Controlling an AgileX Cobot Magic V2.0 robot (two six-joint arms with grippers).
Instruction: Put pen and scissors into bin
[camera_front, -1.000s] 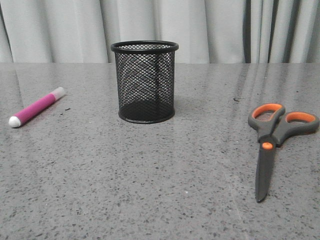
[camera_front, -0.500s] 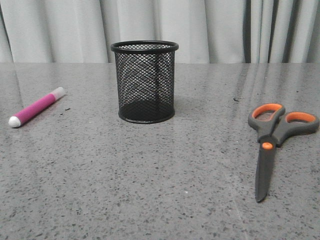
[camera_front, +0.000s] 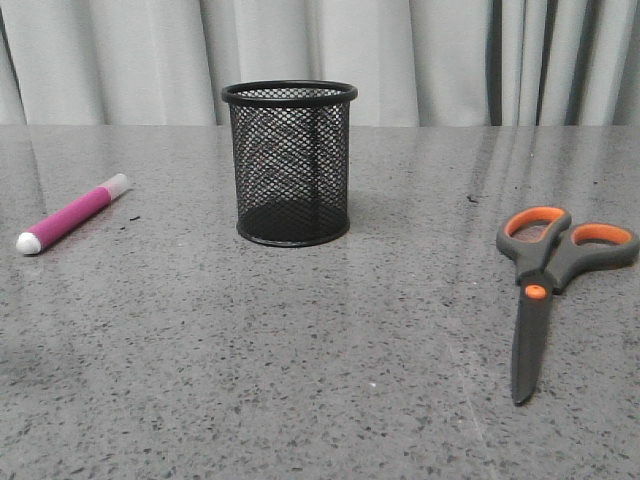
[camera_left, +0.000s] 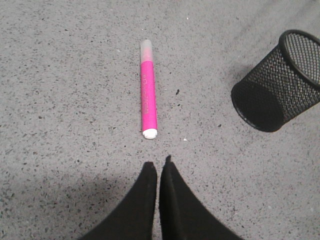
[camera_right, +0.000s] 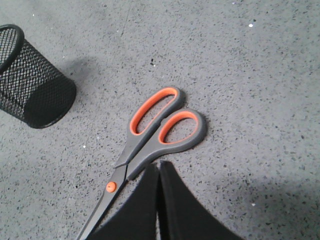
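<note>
Against the front view of half a second ago, nothing on the grey speckled stone desk has shifted — the marker, the cup and the scissors lie exactly where they lay.

The short, thick magenta-pink pen with a translucent whitish cap and white rounded end lies flat at the desk's left side, well apart from the small round black wire-mesh bin, which stands upright near the middle with nothing visible inside. The scissors with dark grey blades, orange-lined finger loops and an orange pivot screw lie closed at the right side, loops toward the curtain, blade tips toward the robot.

In the left wrist view the left tool hangs over bare desk just short of the pen's white end, its black fingers pressed together and holding nothing. In the right wrist view the right tool — likewise closed and empty — hangs above the desk near the scissors' handle loops, not touching them.
</note>
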